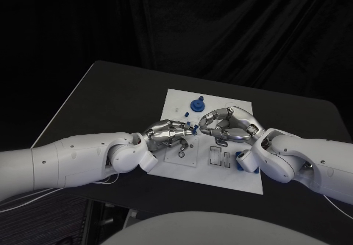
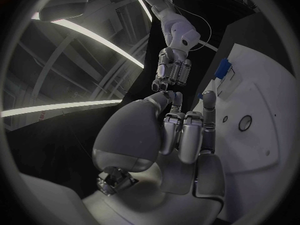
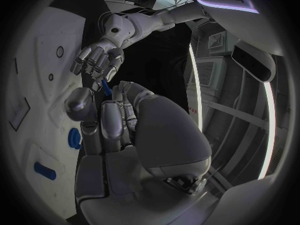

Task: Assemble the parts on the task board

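Head view: my left hand (image 1: 169,133) and right hand (image 1: 228,125) are close together above the task board (image 1: 221,178), the left hand pinching a small blue part (image 1: 193,127). Right wrist view: the blue part (image 3: 105,87) sits between both hands' fingertips.

Both hands, the left hand (image 1: 171,133) and the right hand (image 1: 229,125), look like polished glossy metal, the arms (image 1: 73,161) smooth white plastic (slightly shiny), the table (image 1: 110,97) matt black, the board (image 1: 221,176) smooth white.
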